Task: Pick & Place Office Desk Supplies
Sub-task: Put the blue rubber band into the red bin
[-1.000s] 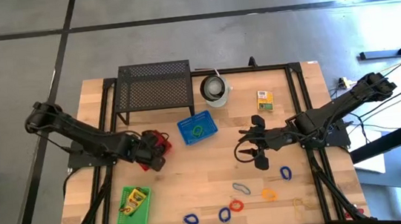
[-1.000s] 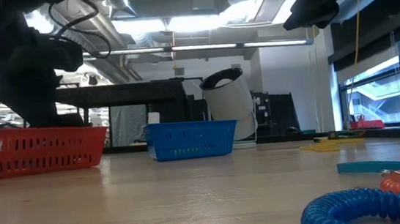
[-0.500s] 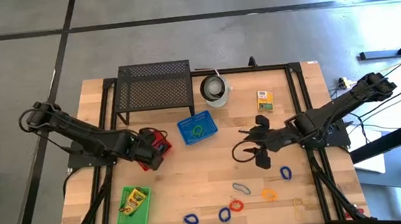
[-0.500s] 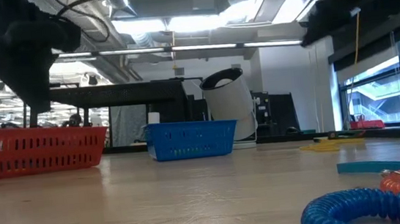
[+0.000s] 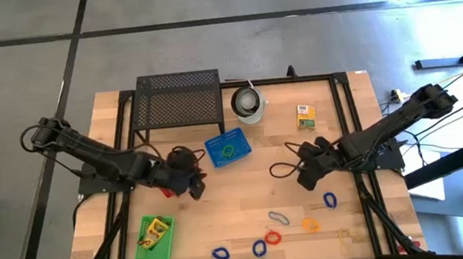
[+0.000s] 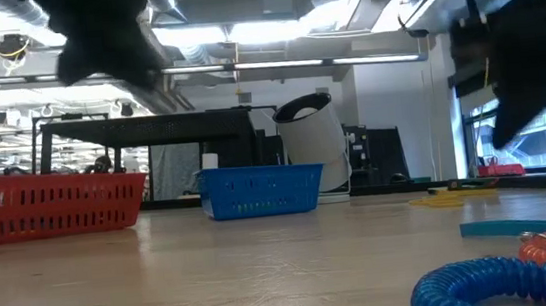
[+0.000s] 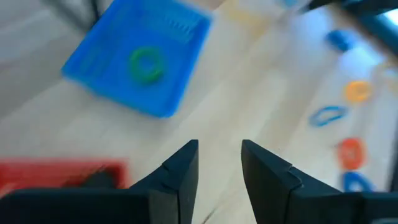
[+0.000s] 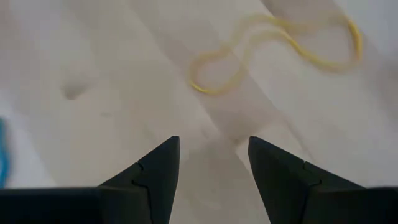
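Observation:
My left gripper (image 5: 192, 184) (image 7: 219, 167) hangs open over bare wood just right of the red basket (image 7: 56, 175), touching nothing. My right gripper (image 5: 303, 172) (image 8: 211, 163) is open above the table's right middle, over a thin yellow band (image 8: 273, 53) lying flat. Several loops lie on the near part of the table: blue (image 5: 329, 198), grey-blue (image 5: 278, 218), orange (image 5: 310, 224), red (image 5: 273, 237), blue (image 5: 259, 248) and blue (image 5: 220, 254). A green loop (image 7: 147, 64) lies in the blue basket (image 5: 227, 149). One crayon box (image 5: 304, 116) lies flat on the table; another (image 5: 156, 232) lies in the green basket (image 5: 141, 253).
The black mesh stand (image 5: 178, 100) and the white cup (image 5: 249, 103) stand at the far edge. The red basket (image 6: 52, 204) is mostly hidden under my left arm in the high view. Bare wood lies between the two grippers and in front of the blue basket (image 6: 262, 191).
My left gripper has risen out of the red basket and moved slightly toward the table's right. My right gripper has shifted a little toward the right edge and come lower. No object has moved.

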Controlling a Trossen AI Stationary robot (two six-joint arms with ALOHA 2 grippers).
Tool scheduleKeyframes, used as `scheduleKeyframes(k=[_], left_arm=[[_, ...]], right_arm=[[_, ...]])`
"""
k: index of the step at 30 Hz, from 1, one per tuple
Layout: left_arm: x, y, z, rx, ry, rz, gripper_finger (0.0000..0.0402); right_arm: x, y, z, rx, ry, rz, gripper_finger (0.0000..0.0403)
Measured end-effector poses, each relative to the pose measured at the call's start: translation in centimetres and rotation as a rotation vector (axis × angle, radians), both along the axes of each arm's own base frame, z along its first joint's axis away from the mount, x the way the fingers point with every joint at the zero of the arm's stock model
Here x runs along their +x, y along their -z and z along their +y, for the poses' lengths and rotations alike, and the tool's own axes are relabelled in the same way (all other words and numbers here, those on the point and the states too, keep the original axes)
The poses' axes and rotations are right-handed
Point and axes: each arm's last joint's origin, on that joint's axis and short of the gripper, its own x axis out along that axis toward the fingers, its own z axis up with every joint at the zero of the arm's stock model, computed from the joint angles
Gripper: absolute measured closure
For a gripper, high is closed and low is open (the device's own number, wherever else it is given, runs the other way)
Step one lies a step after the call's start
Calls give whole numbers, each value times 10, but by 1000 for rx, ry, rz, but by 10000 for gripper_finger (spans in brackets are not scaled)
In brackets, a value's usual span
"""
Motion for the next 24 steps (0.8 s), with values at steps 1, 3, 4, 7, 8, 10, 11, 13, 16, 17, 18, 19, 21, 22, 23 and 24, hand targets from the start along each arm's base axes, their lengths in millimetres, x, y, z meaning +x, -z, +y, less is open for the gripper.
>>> scheduleKeyframes(k=[1,3,4,7,8,10,11,13,16,17,18,19,21,22,23,24], left_arm=[[2,-3,-2,15,18,-37,286],[6,-8,-7,37,55,-102,287],[8,-10,-9,46,72,-127,288],[11,-16,-13,68,101,-191,290],[11,-17,-14,75,111,-206,291],[12,-19,-16,88,129,-225,292],[12,-20,-17,93,138,-230,292],[12,-21,-19,97,144,-240,292],[11,-21,-20,107,137,-247,290],[11,-21,-21,110,136,-248,291],[11,-21,-22,111,137,-249,291],[10,-21,-22,112,139,-250,292],[10,-21,-24,118,137,-252,294],[9,-21,-25,120,139,-253,295],[9,-21,-25,122,138,-254,295],[9,-22,-26,124,137,-256,295]], right_arm=[[-3,5,-1,8,34,10,209],[-8,13,-4,17,84,28,209],[-11,16,-5,16,102,42,209],[-19,26,-8,17,165,81,209],[-22,29,-9,19,190,90,209],[-27,35,-12,19,237,111,209],[-29,37,-13,18,257,121,209],[-32,40,-14,20,281,131,209],[-36,44,-15,42,296,152,209],[-37,45,-15,48,295,160,209],[-37,46,-15,50,294,162,209],[-38,47,-15,53,294,163,209],[-39,48,-15,52,294,167,212],[-39,48,-15,53,294,169,216],[-39,48,-16,53,294,170,222],[-39,48,-16,51,294,170,229]])
